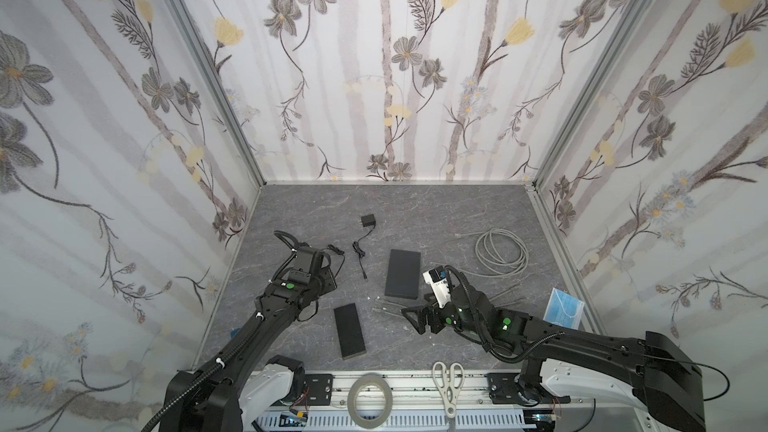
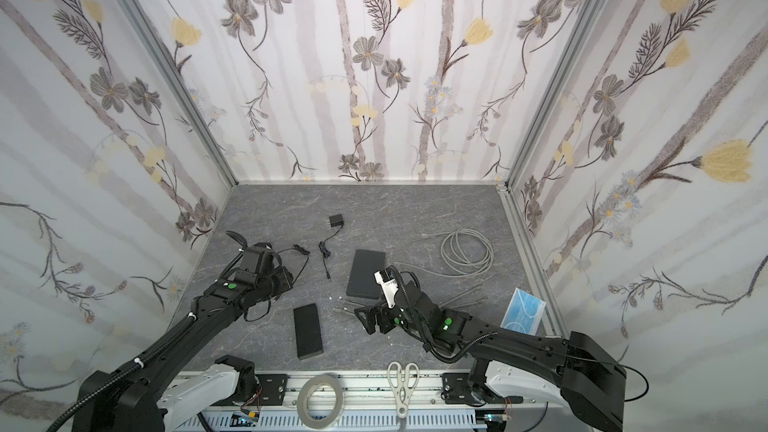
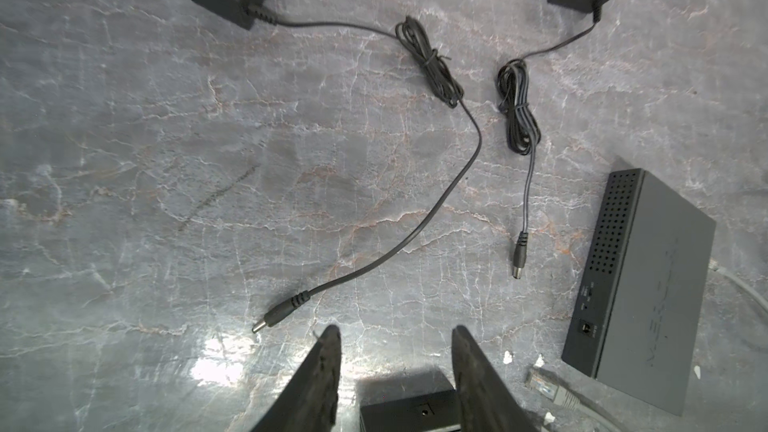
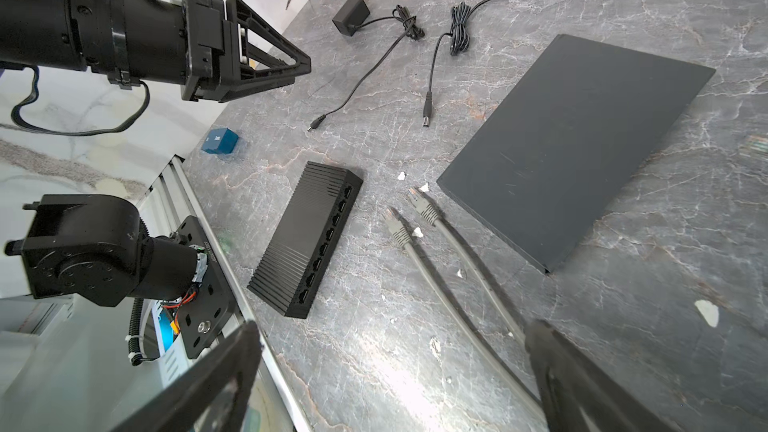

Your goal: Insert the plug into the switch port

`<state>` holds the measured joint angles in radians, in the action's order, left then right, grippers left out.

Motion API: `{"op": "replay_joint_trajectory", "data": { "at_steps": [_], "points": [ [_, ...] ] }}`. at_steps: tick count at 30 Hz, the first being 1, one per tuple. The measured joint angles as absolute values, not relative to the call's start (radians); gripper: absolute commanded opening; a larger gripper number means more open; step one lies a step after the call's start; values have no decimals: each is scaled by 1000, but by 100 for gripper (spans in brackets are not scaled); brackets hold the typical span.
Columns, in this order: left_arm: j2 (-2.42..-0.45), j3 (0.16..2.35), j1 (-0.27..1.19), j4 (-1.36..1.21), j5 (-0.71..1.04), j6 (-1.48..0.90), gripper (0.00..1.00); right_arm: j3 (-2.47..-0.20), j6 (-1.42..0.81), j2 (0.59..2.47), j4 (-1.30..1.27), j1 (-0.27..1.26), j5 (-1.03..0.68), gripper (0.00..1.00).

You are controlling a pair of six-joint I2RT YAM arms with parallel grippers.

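A small ribbed black switch [image 1: 349, 331] [image 4: 307, 238] lies near the front, its row of ports facing two grey cable plugs [image 4: 415, 195] [image 4: 392, 218]. A larger flat switch [image 1: 402, 274] [image 3: 640, 284] lies behind it, with a round socket [image 3: 586, 328] in its side. Two black adapters trail barrel plugs [image 3: 276, 317] [image 3: 519, 259]. My left gripper [image 3: 395, 336] hovers open just beside the nearer barrel plug, with the small switch's end below its fingers. My right gripper [image 1: 409, 320] [image 4: 392, 328] stands wide open over the grey cables, holding nothing.
A coiled grey cable [image 1: 500, 251] lies at the back right. A blue face mask [image 1: 563, 311] rests by the right wall. Scissors [image 1: 448, 384] and a tape roll [image 1: 370, 396] sit on the front rail. A small blue box [image 4: 219, 141] lies near the left edge.
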<state>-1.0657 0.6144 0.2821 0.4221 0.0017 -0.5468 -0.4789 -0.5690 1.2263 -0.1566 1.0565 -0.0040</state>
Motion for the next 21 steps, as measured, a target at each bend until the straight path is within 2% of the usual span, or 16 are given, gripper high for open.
{"op": "replay_joint_trajectory", "data": {
  "at_steps": [2,6,10,17,21],
  "points": [
    [-1107,636,278,422,28,-533,63,-484,-579,1240,-173,1060,-15,100],
    [-1173,704,273,428,64,-522,66,-477,-594,1227,-179,1072,-42,100],
    [-1201,747,273,450,87,-511,72,-484,-592,1147,-72,1072,5,100],
    [-1222,736,272,453,101,-526,76,-496,-535,918,139,1017,105,100],
    [-1250,727,271,436,75,-562,74,-487,-509,843,200,941,115,100]
  ]
}}
